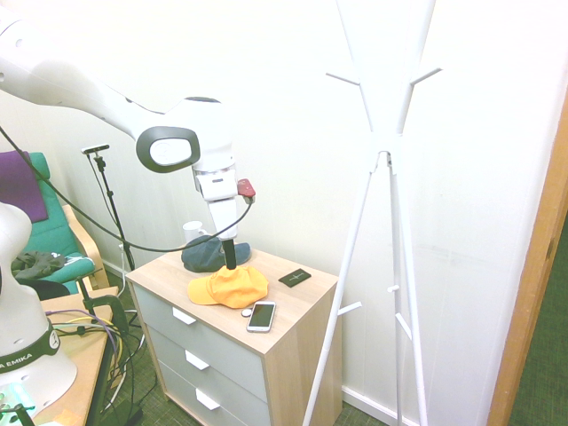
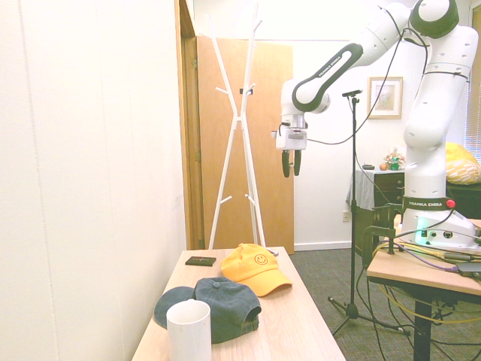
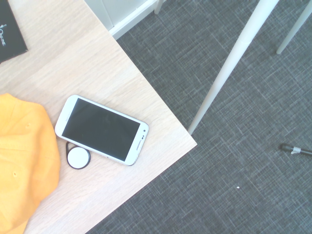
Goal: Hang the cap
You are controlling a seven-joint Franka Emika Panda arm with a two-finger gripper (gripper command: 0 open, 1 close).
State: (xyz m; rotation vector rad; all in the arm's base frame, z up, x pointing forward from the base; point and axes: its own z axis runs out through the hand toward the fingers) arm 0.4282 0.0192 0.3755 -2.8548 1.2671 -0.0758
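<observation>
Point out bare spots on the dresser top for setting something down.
Bare wood along the dresser top edge beside the dark cap and in front of the yellow cap. Crowded at the far corner: phone, small round disc, black card.

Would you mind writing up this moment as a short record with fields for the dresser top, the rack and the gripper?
surface: wooden dresser top
target item: yellow cap, lying on the dresser, smiley face on its front
beside it: dark blue cap and white cup
other items: white smartphone, small round disc touching it, black card
hanging place: white coat rack, standing on the floor beside the dresser, pegs bare
gripper: open, pointing down, above the dresser, holding nothing
task state: cap not yet picked up
</observation>
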